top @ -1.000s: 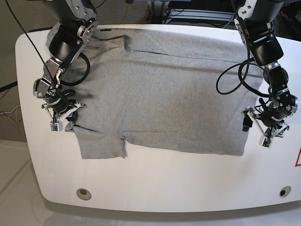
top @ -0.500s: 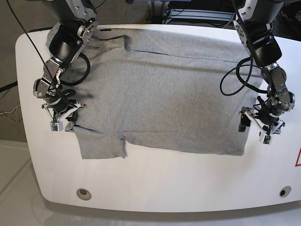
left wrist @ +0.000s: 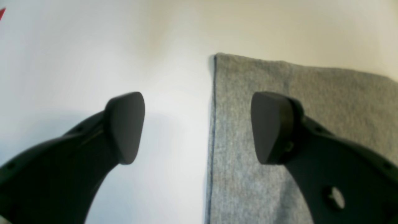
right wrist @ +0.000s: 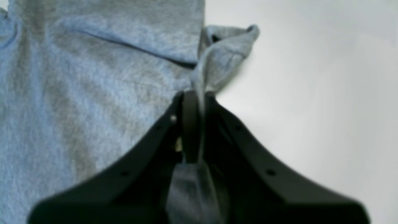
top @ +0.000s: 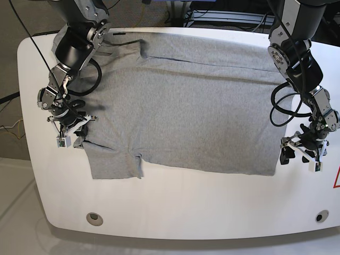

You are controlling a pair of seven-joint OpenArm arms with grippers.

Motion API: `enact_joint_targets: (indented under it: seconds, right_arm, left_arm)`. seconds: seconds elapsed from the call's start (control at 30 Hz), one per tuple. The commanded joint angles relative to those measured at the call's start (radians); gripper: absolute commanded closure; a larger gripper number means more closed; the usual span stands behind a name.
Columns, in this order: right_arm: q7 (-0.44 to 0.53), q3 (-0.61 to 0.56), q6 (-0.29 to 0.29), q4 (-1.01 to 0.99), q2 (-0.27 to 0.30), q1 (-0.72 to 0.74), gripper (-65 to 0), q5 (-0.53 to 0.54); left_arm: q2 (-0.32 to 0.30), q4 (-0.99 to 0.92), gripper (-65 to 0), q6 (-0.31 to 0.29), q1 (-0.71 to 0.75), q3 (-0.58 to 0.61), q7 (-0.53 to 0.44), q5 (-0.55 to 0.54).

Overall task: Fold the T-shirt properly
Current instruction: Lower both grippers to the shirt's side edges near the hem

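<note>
The grey T-shirt (top: 186,106) lies spread flat on the white table (top: 186,202), plain side up. At its left edge, above the near sleeve, my right gripper (top: 74,139) is shut on a pinch of cloth. The right wrist view shows that gripper (right wrist: 194,96) with a bunched fold of the T-shirt (right wrist: 93,93) rising out of it. My left gripper (top: 298,156) stands open at the shirt's front right corner. In the left wrist view, this gripper (left wrist: 199,127) straddles the straight edge of the T-shirt (left wrist: 279,81), one finger (left wrist: 273,127) over cloth, the other over bare table.
Two round holes (top: 95,218) (top: 319,216) sit near the table's front edge. A red triangle mark (top: 336,178) is at the far right edge. Black cables loop off both arms above the shirt's sides. Dark equipment stands behind the table.
My left gripper has moved toward the table's front and slightly outward along the shirt's right edge, staying open. The right gripper has kept its hold and its place.
</note>
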Motion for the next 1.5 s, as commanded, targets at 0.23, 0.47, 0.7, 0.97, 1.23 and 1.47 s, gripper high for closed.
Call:
enact_joint_targets:
  seconds: [0.23, 0.47, 0.7, 0.97, 1.23, 1.47]
  right_arm:
    - [-0.08, -0.002, 0.008, -0.004, 0.002, -0.016, -1.3, -0.044]
    - [-0.08, -0.002, 0.008, -0.004, 0.002, -0.016, -1.3, -0.044]
    - [-0.08, -0.002, 0.008, -0.002, 0.002, -0.016, -1.3, -0.044]
    - [-0.08, 0.0, 0.008, -0.002, 0.002, -0.016, -1.3, -0.044]
    - [-0.08, 0.0, 0.008, -0.002, 0.002, -0.016, -1.3, -0.044]
    - [-0.08, 0.0, 0.008, -0.002, 0.002, -0.016, -1.3, -0.044]
  left_arm:
    - [-0.014, -0.122, -51.0, -0.003, -0.098, 0.0, -0.082, -0.015]
    - [-0.014, -0.251, -51.0, -0.003, -0.138, 0.0, -0.114, -0.015]
    - [-0.011, -0.276, -51.0, -0.003, -0.133, -0.002, -0.142, -0.015]
    - [-0.009, -0.293, -51.0, -0.003, -0.113, -0.002, -0.156, -0.015]
    - [-0.009, -0.311, -51.0, -0.003, -0.107, -0.002, -0.173, -0.015]
    - [-0.009, -0.309, -51.0, -0.003, -0.087, -0.002, -0.176, -0.015]
